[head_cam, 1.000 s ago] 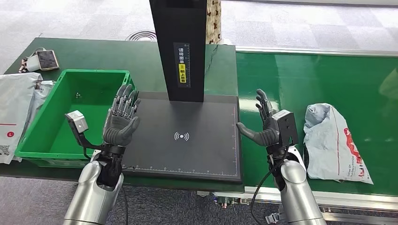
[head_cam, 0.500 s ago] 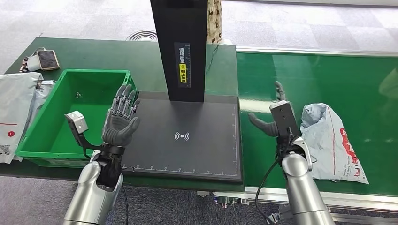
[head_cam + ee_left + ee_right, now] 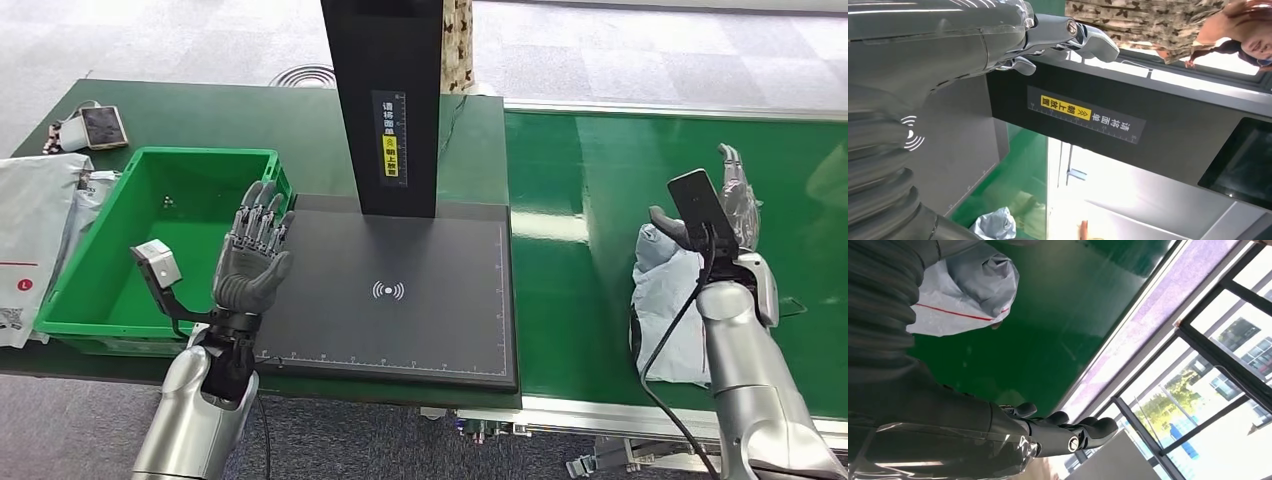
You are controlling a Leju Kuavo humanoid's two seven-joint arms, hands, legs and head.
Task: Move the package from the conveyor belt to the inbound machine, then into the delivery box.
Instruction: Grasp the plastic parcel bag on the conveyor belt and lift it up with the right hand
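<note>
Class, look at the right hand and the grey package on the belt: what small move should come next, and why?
Probably lower the right hand and close its fingers around the grey package. The hand is open over the package on the green conveyor belt, holding nothing, and the scanner plate of the inbound machine is bare.

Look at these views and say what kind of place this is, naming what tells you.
Probably a parcel-sorting station: a green conveyor belt carries a grey package, beside a black scanning machine and a green delivery box.
</note>
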